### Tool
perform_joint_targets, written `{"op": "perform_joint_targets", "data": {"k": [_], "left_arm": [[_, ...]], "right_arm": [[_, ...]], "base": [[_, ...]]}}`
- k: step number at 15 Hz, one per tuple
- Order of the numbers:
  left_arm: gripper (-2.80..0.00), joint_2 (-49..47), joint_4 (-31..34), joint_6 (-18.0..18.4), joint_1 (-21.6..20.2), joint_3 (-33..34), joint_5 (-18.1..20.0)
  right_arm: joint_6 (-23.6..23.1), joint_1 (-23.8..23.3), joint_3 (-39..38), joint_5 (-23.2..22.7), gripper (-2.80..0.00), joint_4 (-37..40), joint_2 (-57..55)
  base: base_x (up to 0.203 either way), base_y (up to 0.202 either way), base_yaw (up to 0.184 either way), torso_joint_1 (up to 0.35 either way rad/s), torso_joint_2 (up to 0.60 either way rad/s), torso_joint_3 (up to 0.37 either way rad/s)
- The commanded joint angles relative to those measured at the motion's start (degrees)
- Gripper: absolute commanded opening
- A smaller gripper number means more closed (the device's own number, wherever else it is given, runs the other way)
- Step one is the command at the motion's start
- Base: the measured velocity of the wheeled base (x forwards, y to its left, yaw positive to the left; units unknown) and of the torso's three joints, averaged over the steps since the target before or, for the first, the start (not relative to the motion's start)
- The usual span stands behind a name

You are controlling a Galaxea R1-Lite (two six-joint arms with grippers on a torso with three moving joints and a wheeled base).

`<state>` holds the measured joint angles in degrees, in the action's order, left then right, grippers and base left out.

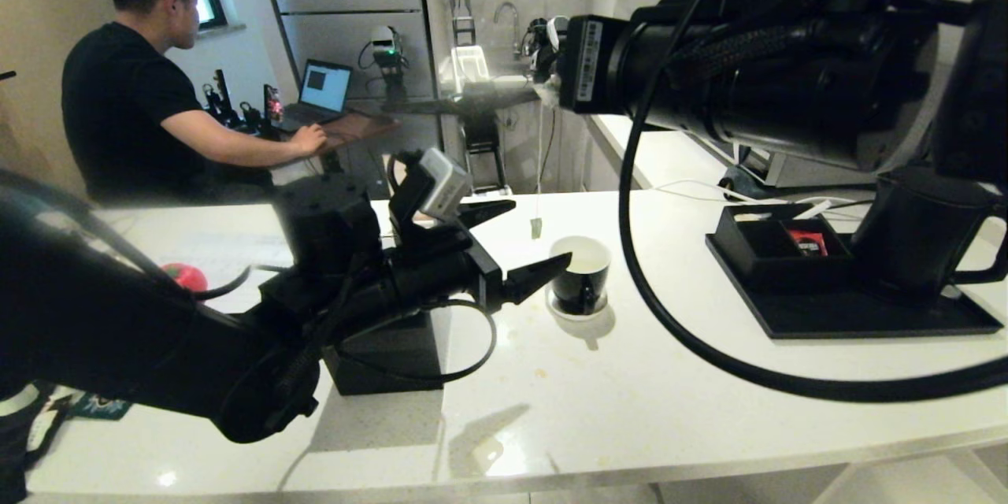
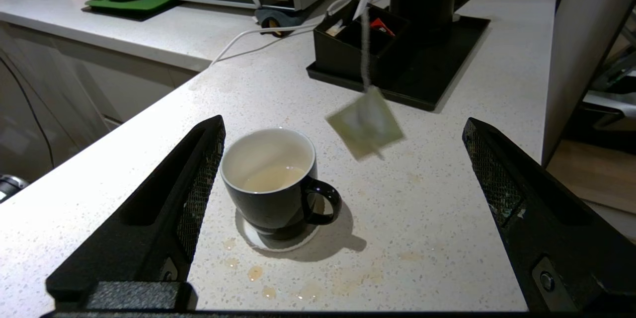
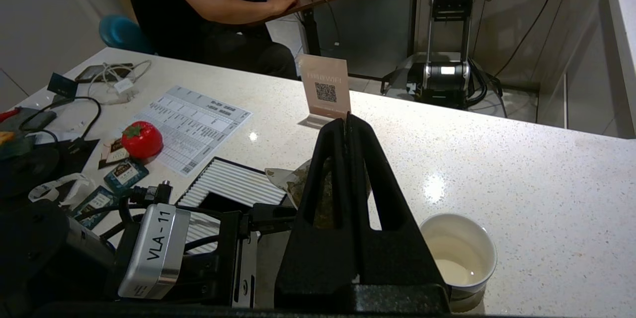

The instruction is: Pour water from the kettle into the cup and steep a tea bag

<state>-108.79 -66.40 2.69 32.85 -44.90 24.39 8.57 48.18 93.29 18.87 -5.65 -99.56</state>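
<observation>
My left gripper (image 1: 529, 250) hung spread wide just left of the glossy black cup with its white inside (image 1: 581, 274), holding nothing. The small grey-green paper tag (image 1: 536, 227) dangled on its string above and just left of the cup, the tea bag itself pinched in my right gripper (image 3: 350, 131). Any swing could drop it outside the rim. The matte black kettle (image 1: 917, 232) stood well to the cup's right.

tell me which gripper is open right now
The left gripper: its fingers stand wide apart beside the cup. The right gripper is shut.
</observation>
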Motion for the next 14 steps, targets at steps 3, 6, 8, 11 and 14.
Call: {"op": "perform_joint_targets", "data": {"k": [3,6,8,11,14], "left_arm": [[0.00,-0.11,-0.39,0.03,0.02,-0.01,0.13],[0.00,-0.20,-0.39,0.03,0.02,-0.01,0.13],[0.00,-0.20,-0.70,0.03,0.02,-0.01,0.18],[-2.80,-2.30,-6.35,-0.43,0.10,0.07,0.22],[-2.80,-2.39,-6.63,-0.94,0.11,0.16,0.22]], "right_arm": [[0.04,0.01,-0.16,0.03,-2.80,-0.07,-0.34],[0.12,-0.01,-0.31,0.03,-2.80,-0.07,-0.28],[0.13,0.04,-0.39,0.03,-2.80,-0.07,-0.28],[0.13,0.07,-0.31,0.03,-2.80,0.01,-0.19],[0.13,-0.01,-0.39,0.03,-2.80,0.02,-0.19]], "base": [[0.000,0.000,0.000,0.000,0.00,0.000],[0.000,0.000,0.000,0.000,0.00,0.000],[0.000,0.000,0.000,0.000,0.00,0.000],[0.000,0.000,0.000,0.000,0.00,0.000],[0.000,0.000,0.000,0.000,0.00,0.000]]}}
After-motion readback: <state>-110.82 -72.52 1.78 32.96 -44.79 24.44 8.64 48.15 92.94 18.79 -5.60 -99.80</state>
